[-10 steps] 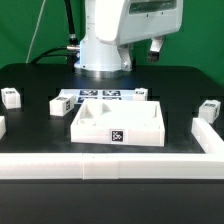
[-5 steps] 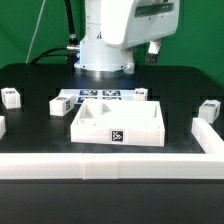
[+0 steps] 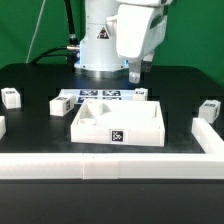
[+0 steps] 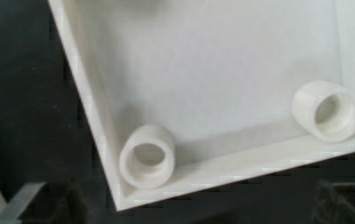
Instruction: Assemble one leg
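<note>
In the exterior view the arm [image 3: 118, 35] hangs over the far side of the black tabletop [image 3: 180, 85]. Its pincer [image 3: 135, 72] points down and is clear of everything, above the far right corner of the white square tray [image 3: 118, 122]. From this angle I cannot tell how the fingers stand. The tray lies in the middle, with a tag on its near wall. The marker board [image 3: 92, 97] lies flat just behind it. Four small white blocks stand loose on the tabletop. One leg [image 3: 142, 94] is just beyond the tray's far right corner and nearest the pincer. Another [image 3: 57, 106] is just left of the tray, one [image 3: 10, 97] is far left, and one [image 3: 209, 109] is well to the right. A white rail [image 3: 110, 166] runs along the near edge.

The wrist view looks down into the tray [image 4: 192, 70], showing its raised rim and two round sockets [image 4: 147, 155] [image 4: 328, 108]. The dark fingertips [image 4: 28, 198] show at opposite corners, spread apart with nothing between them. Part of a leg appears at the lower left edge.
</note>
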Motion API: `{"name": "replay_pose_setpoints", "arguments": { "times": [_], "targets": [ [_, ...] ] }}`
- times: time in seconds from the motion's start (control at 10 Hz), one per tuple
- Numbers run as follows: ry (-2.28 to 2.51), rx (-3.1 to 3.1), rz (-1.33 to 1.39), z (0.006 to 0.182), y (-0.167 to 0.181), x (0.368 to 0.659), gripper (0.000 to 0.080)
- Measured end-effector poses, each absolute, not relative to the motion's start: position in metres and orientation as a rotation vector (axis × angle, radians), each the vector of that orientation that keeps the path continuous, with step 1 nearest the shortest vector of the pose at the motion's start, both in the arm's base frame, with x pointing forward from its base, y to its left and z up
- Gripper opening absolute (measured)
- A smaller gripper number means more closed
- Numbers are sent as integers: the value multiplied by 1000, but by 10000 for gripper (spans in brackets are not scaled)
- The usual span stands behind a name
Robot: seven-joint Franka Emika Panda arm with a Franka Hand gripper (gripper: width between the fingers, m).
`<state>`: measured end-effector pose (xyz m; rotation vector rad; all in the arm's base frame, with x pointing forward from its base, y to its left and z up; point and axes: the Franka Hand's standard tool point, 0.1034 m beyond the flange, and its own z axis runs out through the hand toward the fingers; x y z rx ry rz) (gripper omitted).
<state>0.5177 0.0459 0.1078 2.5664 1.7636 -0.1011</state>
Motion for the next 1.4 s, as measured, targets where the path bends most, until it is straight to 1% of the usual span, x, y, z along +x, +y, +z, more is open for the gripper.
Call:
{"name": "replay_pose_setpoints", "arguments": {
  "times": [0.4,0.5,0.7,1.0,1.4],
  "targets": [
    [1779,2555,-94,106,45,517,650],
    [1825,2519,-61,100,44,511,650],
    [1912,2436,26,86,42,486,650],
    [2009,2370,37,68,40,459,650],
    [1998,2385,25,66,38,457,650]
  ]
}}
